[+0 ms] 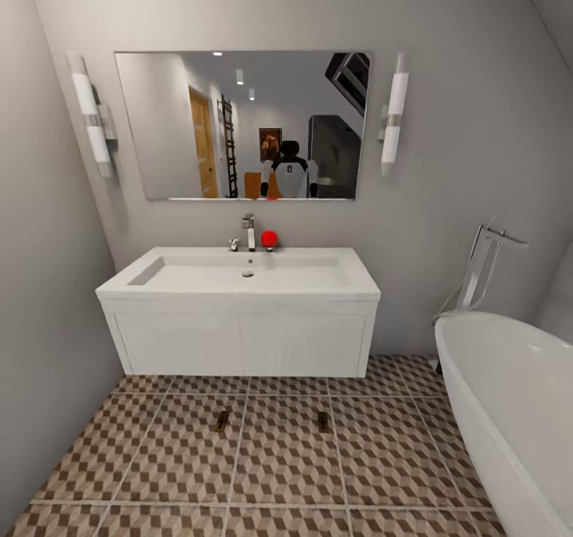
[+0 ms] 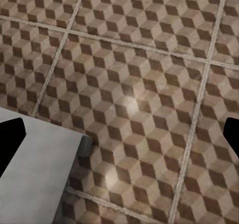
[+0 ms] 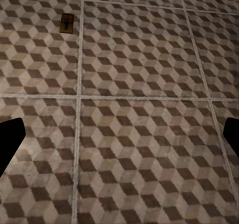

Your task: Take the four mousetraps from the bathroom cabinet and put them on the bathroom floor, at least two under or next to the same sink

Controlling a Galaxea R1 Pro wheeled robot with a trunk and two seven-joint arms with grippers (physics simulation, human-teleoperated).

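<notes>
Currently two mousetraps lie on the floor (image 1: 286, 457) in front of the sink (image 1: 247, 270): trap 1 (image 1: 222, 419) and trap 2 (image 1: 322, 421), well apart, both just out from the vanity's front edge, flat on the tiles. Right wrist view shows one trap (image 3: 66, 23) far off on the tiles.

Left tool (image 2: 119, 134): fingertips at the frame edges, spread wide, nothing between them. Right tool (image 3: 119, 134): same, wide and empty.

Judgement: about half done; two traps near the sink, so that condition looks met. Remaining two traps and the cabinet are not seen from here. Next move calls for turning the base away from the sink, reaching the cabinet, and grasping a third trap.
</notes>
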